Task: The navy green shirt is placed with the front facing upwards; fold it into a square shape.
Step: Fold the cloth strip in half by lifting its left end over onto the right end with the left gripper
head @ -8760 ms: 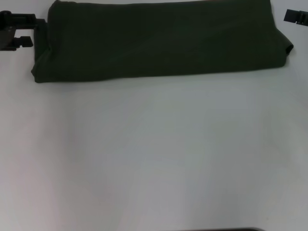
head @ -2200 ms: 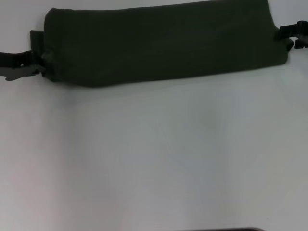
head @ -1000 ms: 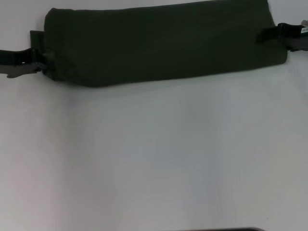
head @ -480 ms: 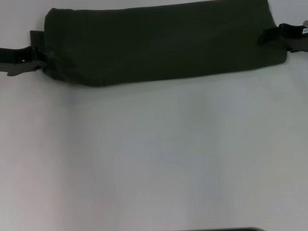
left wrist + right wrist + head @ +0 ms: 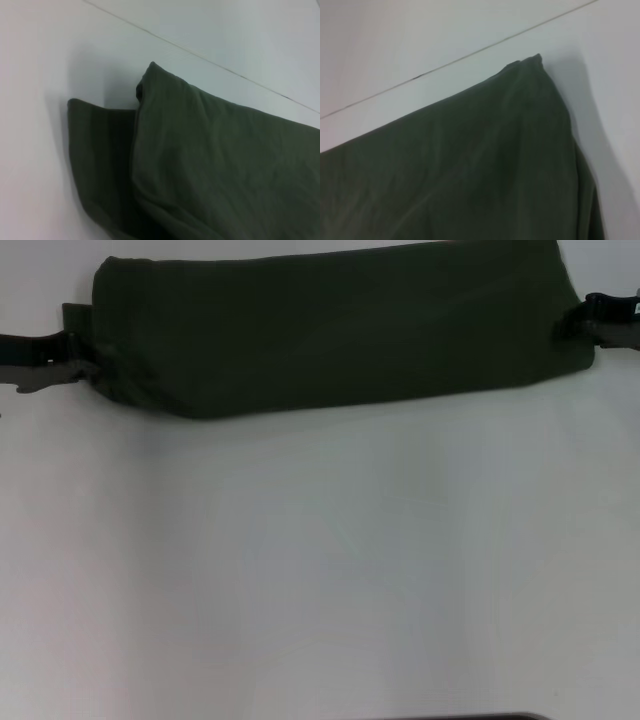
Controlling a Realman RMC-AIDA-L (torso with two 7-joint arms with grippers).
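The navy green shirt (image 5: pixel 340 330) lies folded into a long dark olive band across the far side of the white table, plain side up; no lettering shows. My left gripper (image 5: pixel 85 365) is at the band's left end, shut on the cloth, which puckers there. My right gripper (image 5: pixel 575 325) is at the band's right end, closing on the cloth edge. The left wrist view shows the shirt's layered left end (image 5: pixel 200 160), with a lower layer sticking out. The right wrist view shows its right corner (image 5: pixel 470 170). Neither wrist view shows its own fingers.
The white table (image 5: pixel 320 570) stretches bare in front of the shirt to the near edge. A thin seam line runs across the table behind the shirt (image 5: pixel 420 75). A dark strip shows at the bottom edge (image 5: pixel 470 717).
The left end was pulled inward and bunched earlier. The right gripper came in onto the right end, then drew slightly back outward. The left gripper has edged a little up in the picture.
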